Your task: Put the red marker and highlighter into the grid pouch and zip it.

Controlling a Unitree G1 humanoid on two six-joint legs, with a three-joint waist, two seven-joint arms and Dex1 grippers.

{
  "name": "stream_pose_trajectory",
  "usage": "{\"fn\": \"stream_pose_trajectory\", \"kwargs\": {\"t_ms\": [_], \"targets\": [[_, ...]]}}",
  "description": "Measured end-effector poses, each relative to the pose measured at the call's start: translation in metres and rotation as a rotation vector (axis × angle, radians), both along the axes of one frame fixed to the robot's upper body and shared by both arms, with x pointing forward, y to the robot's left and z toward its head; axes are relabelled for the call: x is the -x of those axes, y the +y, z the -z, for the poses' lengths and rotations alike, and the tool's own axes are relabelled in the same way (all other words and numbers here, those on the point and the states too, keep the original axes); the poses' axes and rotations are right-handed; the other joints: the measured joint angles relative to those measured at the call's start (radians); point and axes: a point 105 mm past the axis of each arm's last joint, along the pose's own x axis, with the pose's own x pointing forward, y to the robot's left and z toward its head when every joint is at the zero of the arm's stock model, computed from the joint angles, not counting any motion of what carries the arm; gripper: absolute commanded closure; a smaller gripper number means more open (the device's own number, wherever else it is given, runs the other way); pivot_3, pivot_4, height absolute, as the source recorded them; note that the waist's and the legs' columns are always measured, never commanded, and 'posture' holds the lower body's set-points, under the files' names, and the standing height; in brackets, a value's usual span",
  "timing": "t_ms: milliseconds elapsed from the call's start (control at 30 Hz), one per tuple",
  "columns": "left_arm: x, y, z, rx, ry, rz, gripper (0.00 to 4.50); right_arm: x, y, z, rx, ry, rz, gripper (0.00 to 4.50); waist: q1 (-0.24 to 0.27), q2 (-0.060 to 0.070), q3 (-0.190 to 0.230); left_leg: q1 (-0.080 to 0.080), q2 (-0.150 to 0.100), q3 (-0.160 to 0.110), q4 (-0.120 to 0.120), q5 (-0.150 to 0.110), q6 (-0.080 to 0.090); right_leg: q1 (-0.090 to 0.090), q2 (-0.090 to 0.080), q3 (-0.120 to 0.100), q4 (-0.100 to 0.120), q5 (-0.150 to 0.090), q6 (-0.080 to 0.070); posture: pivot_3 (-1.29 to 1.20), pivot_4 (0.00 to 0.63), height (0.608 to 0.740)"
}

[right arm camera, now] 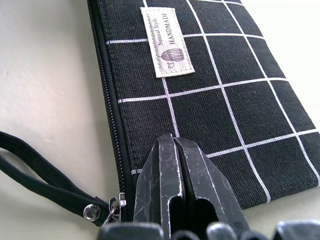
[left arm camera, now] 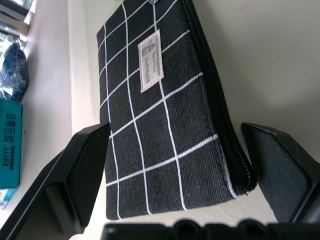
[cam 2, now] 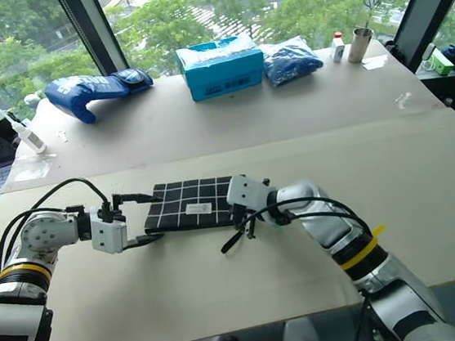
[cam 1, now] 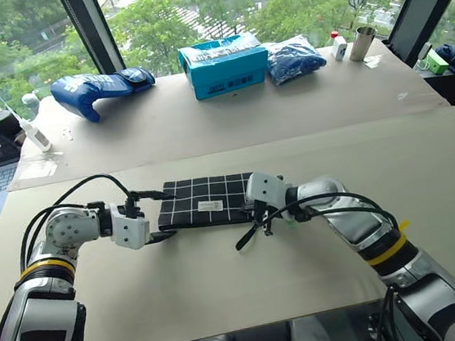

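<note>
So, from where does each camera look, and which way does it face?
Head views: look forward and down over the table; both arms show, with the grid pouch between them.
Left wrist view: looks along the open left claw, which straddles one end of the pouch.
Right wrist view: looks along the shut right claw, above the pouch near its strap.
All share the pouch's white label.

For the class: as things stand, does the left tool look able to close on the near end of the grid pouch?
Probably yes. The left tool stands open with its fingers on either side of the grid pouch, and nothing else lies between them. The shut right tool rests at the other end.
</note>
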Motion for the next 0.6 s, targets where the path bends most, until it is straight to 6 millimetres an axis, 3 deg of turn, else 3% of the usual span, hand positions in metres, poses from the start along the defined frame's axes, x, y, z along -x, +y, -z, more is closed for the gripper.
{"fn": "stream_pose_trajectory", "kwargs": {"t_ms": [300,600], "targets": [[-0.001,0.001,0.0,0.006,-0.019,-0.006,0.0,0.003,-0.003,-0.001,0.003,0.005,-0.001,4.45,0.0,0.0,0.0,0.0,0.0,0.0,0.004,-0.001,0.001,0.001,0.0,0.0,0.0,0.0,0.0,0.0,0.15,0.74],[-0.007,0.019,-0.002,-0.025,-0.033,-0.094,0.0,0.003,-0.005,-0.001,-0.001,0.01,0.001,4.45,0.0,0.0,0.0,0.0,-0.001,0.001,0.005,-0.001,0.001,0.0,0.0,0.0,0.0,0.0,0.001,0.0,0.15,0.74]]}}
